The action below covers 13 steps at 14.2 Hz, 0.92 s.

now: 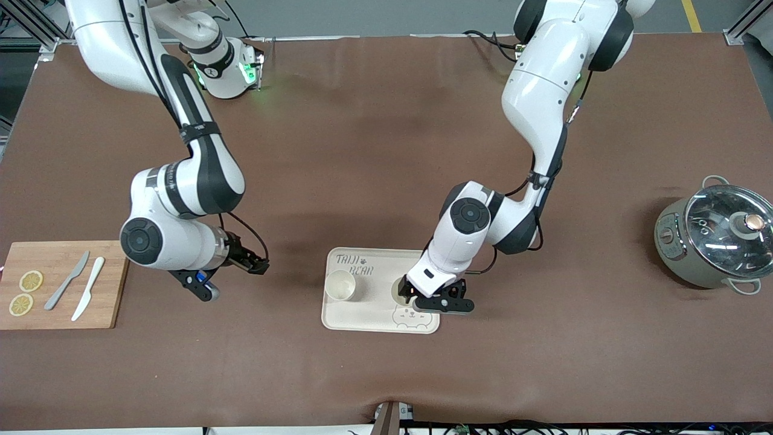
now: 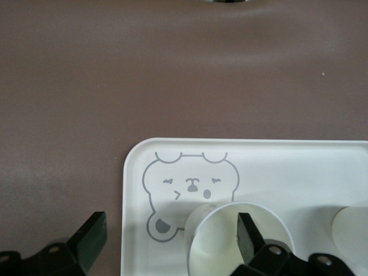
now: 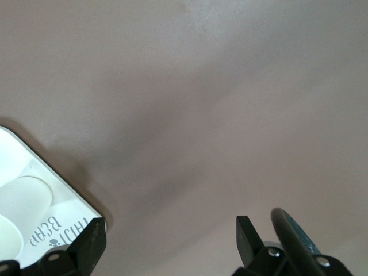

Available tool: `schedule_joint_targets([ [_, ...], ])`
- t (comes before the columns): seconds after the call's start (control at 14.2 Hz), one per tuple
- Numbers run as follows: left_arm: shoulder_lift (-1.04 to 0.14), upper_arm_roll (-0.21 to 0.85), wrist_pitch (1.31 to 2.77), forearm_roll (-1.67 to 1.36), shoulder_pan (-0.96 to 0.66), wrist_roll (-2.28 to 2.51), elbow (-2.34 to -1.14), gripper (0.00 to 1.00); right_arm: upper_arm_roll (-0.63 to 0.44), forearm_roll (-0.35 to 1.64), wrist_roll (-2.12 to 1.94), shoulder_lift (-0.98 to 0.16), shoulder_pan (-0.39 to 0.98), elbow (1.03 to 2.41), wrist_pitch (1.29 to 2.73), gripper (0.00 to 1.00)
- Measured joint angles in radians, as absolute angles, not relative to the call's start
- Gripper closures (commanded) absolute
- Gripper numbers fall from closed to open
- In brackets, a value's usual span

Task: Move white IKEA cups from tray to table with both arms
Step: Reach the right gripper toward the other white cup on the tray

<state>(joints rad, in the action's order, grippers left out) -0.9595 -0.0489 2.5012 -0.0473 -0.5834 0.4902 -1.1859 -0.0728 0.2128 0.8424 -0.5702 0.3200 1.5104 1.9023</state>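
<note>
Two white IKEA cups stand upright on the cream bear-print tray (image 1: pixel 374 315). One cup (image 1: pixel 340 284) stands free at the tray's end toward the right arm. The other cup (image 1: pixel 398 288) stands by the bear print and is partly hidden under my left gripper (image 1: pixel 430 298). In the left wrist view my left gripper (image 2: pixel 171 227) is open wide. One of its fingers (image 2: pixel 246 233) is above this cup (image 2: pixel 215 241), the other is outside the tray (image 2: pixel 287 172). The first cup (image 2: pixel 353 230) shows at the edge. My right gripper (image 1: pixel 258 264) is open and empty over bare table beside the tray.
A wooden cutting board (image 1: pixel 112 290) with two lemon slices and two knives lies at the right arm's end. A grey pot with a glass lid (image 1: pixel 718 235) stands at the left arm's end. The right wrist view shows the tray's corner (image 3: pixel 75 204) and a cup (image 3: pixel 20 210).
</note>
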Motion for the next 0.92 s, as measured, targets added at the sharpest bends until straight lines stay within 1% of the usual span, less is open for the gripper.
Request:
schedule_joint_targets([
  [0.28,-0.972,-0.049,2.502,-0.047,-0.588,0.490,-1.186,0.00,-0.072,0.222,0.908,-0.586,0.339,1.510,1.913,0.00],
  [0.57,-0.975,-0.050,2.498,-0.047,-0.603,0.490,-1.187,0.00,-0.072,0.329,0.935,-0.593,0.368,1.510,1.953,0.00],
  [0.92,-0.976,-0.057,2.491,-0.047,-0.608,0.490,-1.190,0.00,-0.072,0.339,1.004,-0.593,0.390,1.507,1.995,0.00],
])
